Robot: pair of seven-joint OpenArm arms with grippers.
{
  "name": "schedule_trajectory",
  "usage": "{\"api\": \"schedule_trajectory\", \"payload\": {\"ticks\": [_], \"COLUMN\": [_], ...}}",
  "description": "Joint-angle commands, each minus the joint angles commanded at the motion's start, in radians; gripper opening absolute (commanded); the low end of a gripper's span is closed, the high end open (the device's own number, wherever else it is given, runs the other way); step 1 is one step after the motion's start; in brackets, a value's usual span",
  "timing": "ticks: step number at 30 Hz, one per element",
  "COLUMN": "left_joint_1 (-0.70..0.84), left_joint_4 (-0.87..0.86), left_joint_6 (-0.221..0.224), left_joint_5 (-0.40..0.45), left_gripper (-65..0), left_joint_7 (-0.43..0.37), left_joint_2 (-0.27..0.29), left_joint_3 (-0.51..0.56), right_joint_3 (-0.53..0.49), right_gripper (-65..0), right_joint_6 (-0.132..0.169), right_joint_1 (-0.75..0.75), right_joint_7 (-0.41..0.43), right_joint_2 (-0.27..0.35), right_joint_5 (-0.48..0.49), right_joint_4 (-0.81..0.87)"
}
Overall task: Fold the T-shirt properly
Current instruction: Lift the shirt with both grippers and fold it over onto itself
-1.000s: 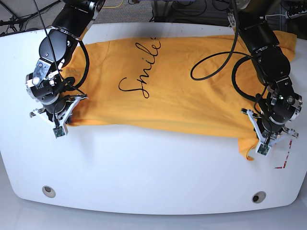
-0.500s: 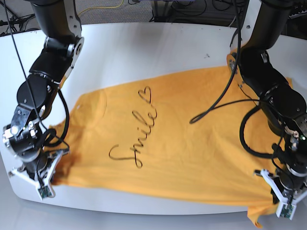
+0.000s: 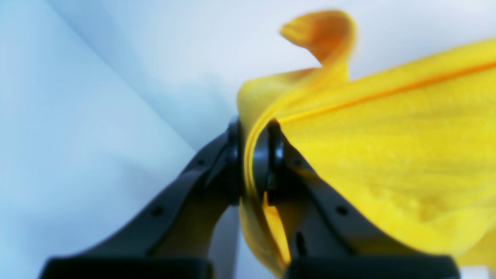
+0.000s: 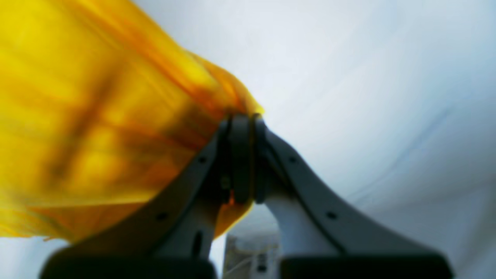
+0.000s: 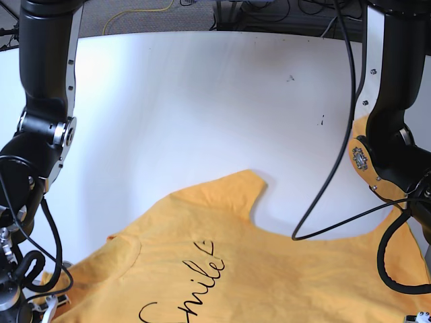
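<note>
The orange-yellow T-shirt [image 5: 269, 269] lies print-up across the near part of the white table [image 5: 202, 101], with the black "Smile" lettering [image 5: 195, 286] and a small heart partly cut off by the bottom of the base view. One sleeve points toward the table's middle. In the left wrist view my left gripper [image 3: 254, 155] is shut on a folded edge of the T-shirt [image 3: 387, 155]. My right gripper [image 4: 240, 155] is shut on a bunched edge of the T-shirt [image 4: 97, 116]. In the base view both grippers' fingertips are below the frame.
My right arm [image 5: 44, 128] stands at the base view's left and my left arm [image 5: 384, 148] at its right. A black cable [image 5: 323, 202] loops from the left arm over the shirt. Cables lie beyond the table's far edge [image 5: 135, 13].
Both arms have pulled the T-shirt toward the near edge of the table. The shirt slid down the base view, and both grippers have dropped out of its bottom edge.
</note>
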Motion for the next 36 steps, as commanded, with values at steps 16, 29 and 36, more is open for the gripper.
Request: {"api": "schedule_trajectory", "payload": {"ticks": [16, 29, 36], "left_joint_1": [0.270, 0.715, 0.864], "left_joint_4": [0.126, 0.164, 0.169], "left_joint_6": [0.000, 0.000, 0.000], "left_joint_5": [-0.008, -0.011, -0.009], "left_gripper": [-65.0, -65.0, -65.0], "left_joint_7": [0.118, 0.112, 0.112], "left_joint_2": [0.003, 0.031, 0.031], "left_joint_3": [-0.028, -0.075, -0.081], "right_joint_3": [0.092, 0.338, 0.379], "right_gripper": [-65.0, -65.0, -65.0], "right_joint_6": [0.000, 0.000, 0.000], "right_joint_1": [-0.242, -0.761, -0.931], "right_joint_7": [-0.011, -0.003, 0.034], "right_joint_2": [0.006, -0.106, -0.160], "right_joint_5": [-0.002, 0.005, 0.005], "right_joint_4": [0.132, 0.218, 0.219]}}
